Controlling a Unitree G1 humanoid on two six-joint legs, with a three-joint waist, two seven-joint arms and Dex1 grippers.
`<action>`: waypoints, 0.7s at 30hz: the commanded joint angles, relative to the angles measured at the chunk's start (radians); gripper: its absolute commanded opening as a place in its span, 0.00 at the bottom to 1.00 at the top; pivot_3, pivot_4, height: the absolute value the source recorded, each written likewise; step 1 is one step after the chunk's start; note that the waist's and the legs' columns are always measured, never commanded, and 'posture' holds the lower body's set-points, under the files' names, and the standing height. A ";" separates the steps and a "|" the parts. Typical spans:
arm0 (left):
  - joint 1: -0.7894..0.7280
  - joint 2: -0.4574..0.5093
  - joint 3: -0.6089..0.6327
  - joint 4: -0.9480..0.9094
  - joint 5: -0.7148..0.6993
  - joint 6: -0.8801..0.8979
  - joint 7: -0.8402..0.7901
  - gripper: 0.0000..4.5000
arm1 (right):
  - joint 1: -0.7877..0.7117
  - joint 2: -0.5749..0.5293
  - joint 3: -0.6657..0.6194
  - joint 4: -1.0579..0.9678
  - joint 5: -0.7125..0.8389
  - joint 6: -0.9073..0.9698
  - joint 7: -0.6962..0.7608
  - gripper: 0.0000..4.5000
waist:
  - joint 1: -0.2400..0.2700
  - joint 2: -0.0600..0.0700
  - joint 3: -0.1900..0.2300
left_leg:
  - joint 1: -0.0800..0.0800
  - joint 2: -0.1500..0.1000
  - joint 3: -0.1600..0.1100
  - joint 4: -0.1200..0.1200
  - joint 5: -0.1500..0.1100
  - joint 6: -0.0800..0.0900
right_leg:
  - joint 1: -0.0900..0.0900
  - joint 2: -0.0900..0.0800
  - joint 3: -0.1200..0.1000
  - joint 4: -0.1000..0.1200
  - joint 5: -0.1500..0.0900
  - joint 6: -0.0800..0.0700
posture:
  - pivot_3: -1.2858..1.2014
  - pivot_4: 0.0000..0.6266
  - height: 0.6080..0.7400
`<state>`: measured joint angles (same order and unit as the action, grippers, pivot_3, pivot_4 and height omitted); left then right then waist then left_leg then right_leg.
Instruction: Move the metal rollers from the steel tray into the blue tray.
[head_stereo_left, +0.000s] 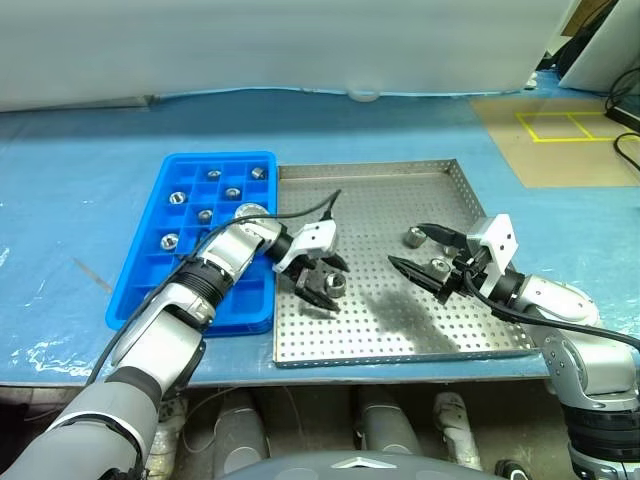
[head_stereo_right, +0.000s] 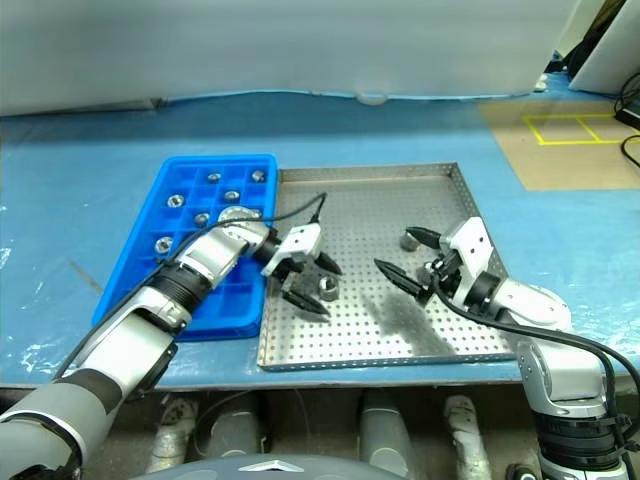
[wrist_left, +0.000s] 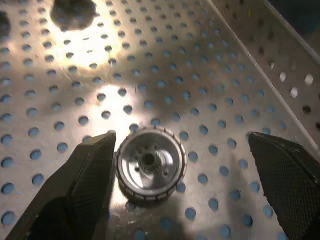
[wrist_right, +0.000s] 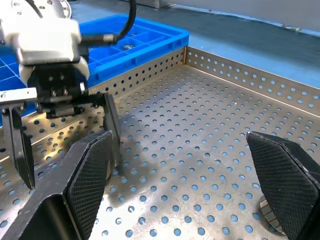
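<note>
Left gripper (head_stereo_left: 322, 281) hangs with fingers spread around one metal roller (head_stereo_left: 337, 285) on the steel tray (head_stereo_left: 380, 190), one finger just beside it. Right gripper (head_stereo_left: 425, 252), fingers spread and empty, partly hides a second roller (head_stereo_left: 439, 267); a third (head_stereo_left: 414, 237) lies near. Blue tray (head_stereo_left: 160, 196), touching the steel tray, holds several more

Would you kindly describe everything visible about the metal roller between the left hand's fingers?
The small silver-grey metal roller is a short cylinder with a ribbed rim, a dark central hole and smaller holes around it. It lies flat, hole upward, on the perforated steel tray, between the open left hand's black fingers, close against one.
</note>
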<state>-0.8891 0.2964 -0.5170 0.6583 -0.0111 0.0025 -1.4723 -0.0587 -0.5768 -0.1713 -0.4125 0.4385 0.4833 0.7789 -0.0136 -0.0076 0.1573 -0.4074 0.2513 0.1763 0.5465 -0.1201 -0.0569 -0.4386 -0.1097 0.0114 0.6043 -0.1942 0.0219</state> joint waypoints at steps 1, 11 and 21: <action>-0.014 -0.018 -0.032 0.047 0.084 -0.113 0.054 0.99 | -0.013 0.001 -0.006 -0.042 0.029 -0.008 -0.012 1.00 | 0.001 0.000 0.000 | 0.000 0.000 0.000 0.000 0.000 0.000 | 0.000 0.000 0.000 0.000 0.000 0.000 | 0.35 0.24 1.00; -0.004 -0.091 0.045 0.050 0.084 -0.121 0.144 0.45 | -0.061 0.004 0.033 0.010 0.021 -0.029 -0.008 1.00 | 0.025 0.000 0.000 | 0.000 -0.008 0.000 0.001 -0.001 0.002 | 0.003 -0.003 0.007 -0.001 -0.002 0.003 | 0.36 0.24 1.00; 0.114 -0.092 0.334 -0.189 0.008 0.155 0.593 0.39 | -0.184 0.018 0.109 0.142 0.018 -0.076 0.067 1.00 | 0.019 0.000 0.000 | -0.002 -0.009 0.000 0.006 -0.003 0.005 | -0.002 -0.001 0.014 0.001 -0.001 0.002 | 0.44 0.24 1.00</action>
<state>-0.7802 0.1938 -0.2579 0.5403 0.0155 0.1177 -0.9890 -0.2129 -0.5630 -0.0673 -0.2712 0.4442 0.4359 0.8250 0.0058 -0.0080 0.1575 -0.4101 0.2431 0.1765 0.5514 -0.1229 -0.0521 -0.4414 -0.1098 0.0249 0.6053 -0.1940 0.0231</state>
